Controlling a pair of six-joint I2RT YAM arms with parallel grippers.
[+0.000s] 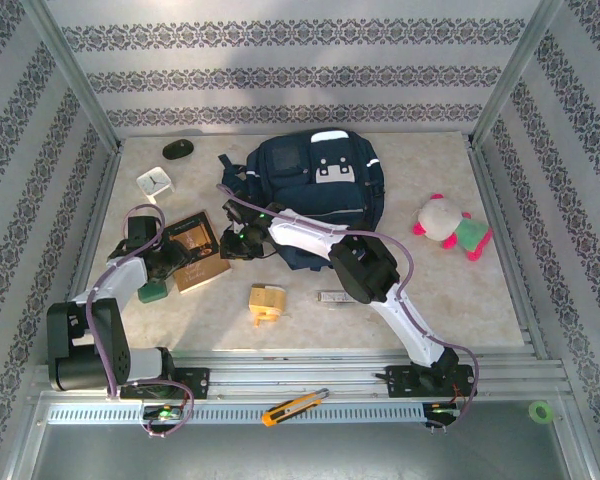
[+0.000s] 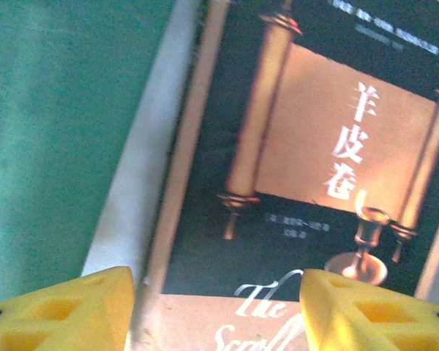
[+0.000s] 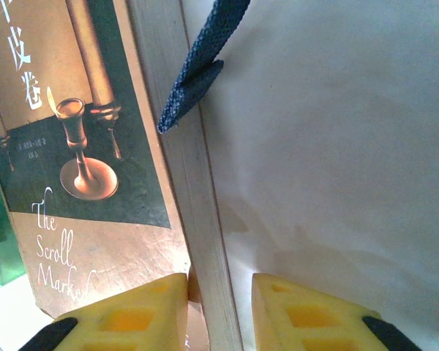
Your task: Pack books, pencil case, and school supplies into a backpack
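The brown book (image 1: 195, 250) with its dark, orange-gold cover lies flat, left of the navy backpack (image 1: 315, 185). My left gripper (image 1: 158, 258) hovers open over the cover (image 2: 314, 146), its jaws (image 2: 218, 292) wide apart near the book's left edge. My right gripper (image 1: 232, 243) straddles the book's page edge (image 3: 197, 219). Its jaws (image 3: 219, 292) are narrow: one finger (image 3: 143, 311) rests against the cover side, the other stands slightly off the pages. A tan-yellow block (image 1: 265, 303) and a silver bar (image 1: 332, 297) lie on the table in front. A green item (image 2: 51, 131) lies beside the book; whether it is the pencil case I cannot tell.
A black mouse (image 1: 177, 149) and a white clock (image 1: 153, 181) sit at the back left. A pink-green plush (image 1: 450, 228) lies at the right. A dark blue strap (image 3: 197, 66) crosses the book's edge. An orange knife (image 1: 295, 407) rests on the front rail.
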